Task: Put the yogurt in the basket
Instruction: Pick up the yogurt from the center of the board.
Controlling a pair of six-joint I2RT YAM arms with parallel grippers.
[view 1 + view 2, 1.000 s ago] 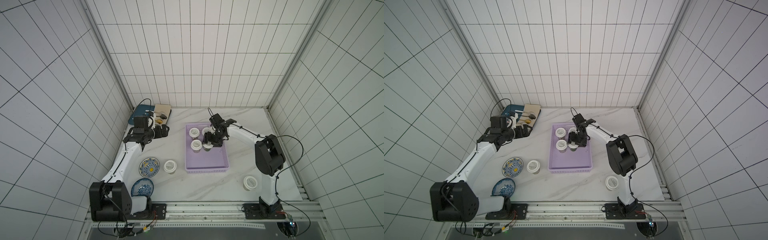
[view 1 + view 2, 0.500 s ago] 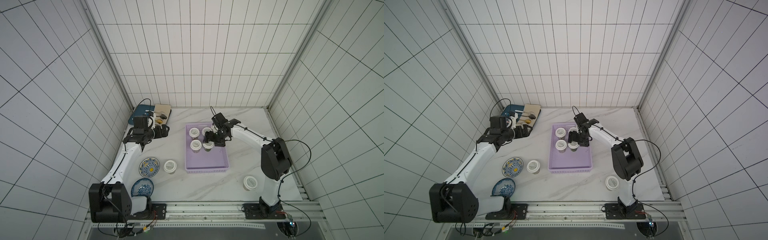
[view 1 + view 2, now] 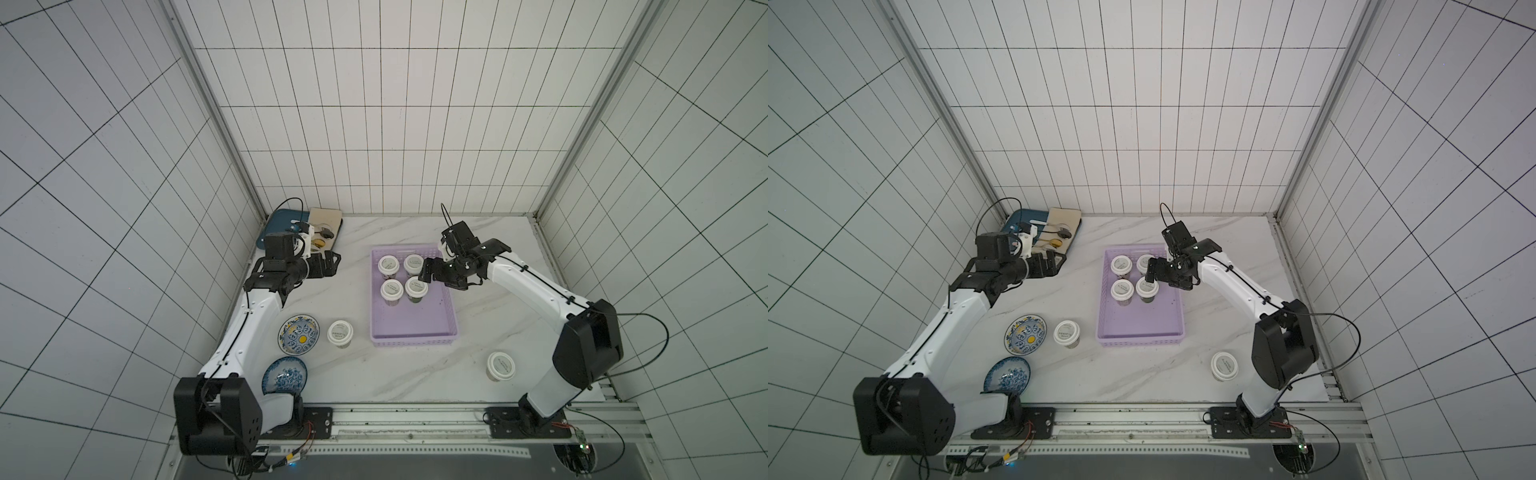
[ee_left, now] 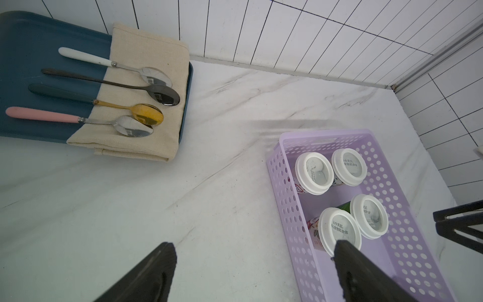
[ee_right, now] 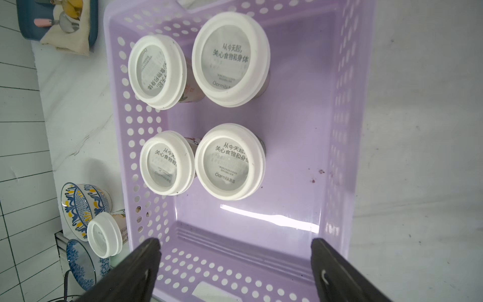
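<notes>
The lilac basket (image 3: pixel 411 322) (image 3: pixel 1140 322) (image 4: pixel 285 198) (image 5: pixel 287 125) lies mid-table. Several yogurt cups with white lids stand upright in its far half, among them one at the near right (image 3: pixel 416 287) (image 5: pixel 230 162). Another yogurt cup (image 3: pixel 340 332) (image 5: pixel 104 234) stands on the table left of the basket. A further one (image 3: pixel 500 365) stands at the front right. My right gripper (image 3: pixel 429 274) (image 3: pixel 1152 276) (image 5: pixel 235 245) hovers over the basket above the cups, open and empty. At the back left, above bare table, my left gripper (image 3: pixel 330 264) (image 4: pixel 253 248) is open and empty.
A dark blue tray (image 3: pixel 282 220) (image 4: pixel 31 39) with a beige cloth and several spoons sits in the back left corner. Two blue-patterned bowls (image 3: pixel 298 336) (image 3: pixel 284 376) lie at the front left beside the loose cup. Tiled walls close in three sides.
My right gripper has opened wider, and the cup under it stands free in the basket. The right arm's elbow has swung toward the front right. The left arm has moved only slightly.
</notes>
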